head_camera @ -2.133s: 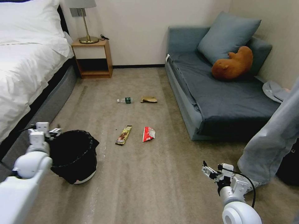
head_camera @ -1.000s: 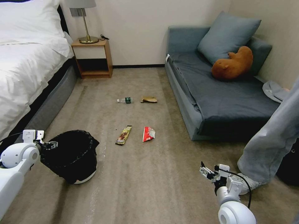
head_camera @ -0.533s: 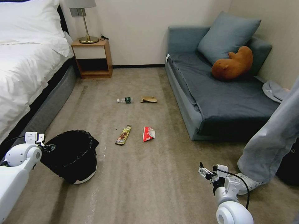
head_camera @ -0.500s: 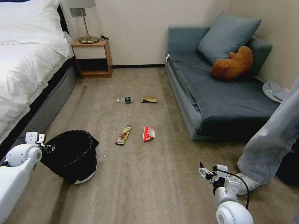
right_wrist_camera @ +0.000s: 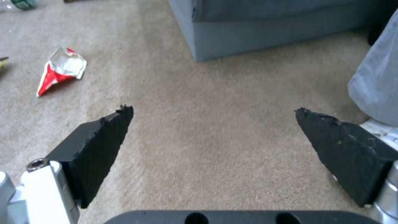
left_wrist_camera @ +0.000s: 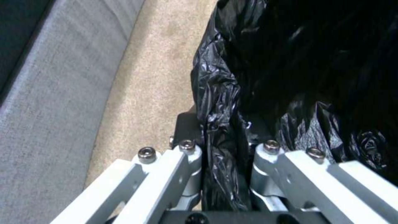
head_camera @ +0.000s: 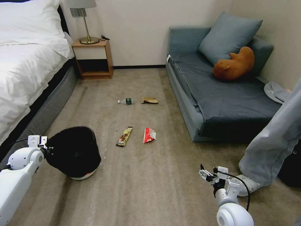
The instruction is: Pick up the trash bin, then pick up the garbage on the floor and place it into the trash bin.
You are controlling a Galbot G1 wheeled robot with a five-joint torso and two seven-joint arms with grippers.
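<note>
The trash bin (head_camera: 75,152), white with a crinkled black bag, stands tilted on the carpet at the lower left. Its white base (head_camera: 84,175) shows at the bottom edge. My left gripper (head_camera: 47,148) is shut on the bag-covered rim (left_wrist_camera: 222,137); the black bag (left_wrist_camera: 311,62) spreads beyond it. The garbage lies further out: a gold-brown wrapper (head_camera: 124,136), a red-and-white wrapper (head_camera: 149,135) (right_wrist_camera: 62,70), a small bottle (head_camera: 126,101) and a brown paper bag (head_camera: 150,100). My right gripper (head_camera: 203,172) (right_wrist_camera: 213,110) hangs open low over bare carpet, holding nothing.
A bed (head_camera: 25,62) runs along the left; its grey base (left_wrist_camera: 49,93) is close beside the bin. A wooden nightstand (head_camera: 94,59) stands at the back. A blue sofa (head_camera: 219,94) fills the right. A person's leg (head_camera: 276,141) and shoe (head_camera: 247,183) stand next to my right gripper.
The bin has tipped from upright to tilted while my left gripper holds its rim. My left arm sank and drew back earlier. The right gripper drifted slightly left.
</note>
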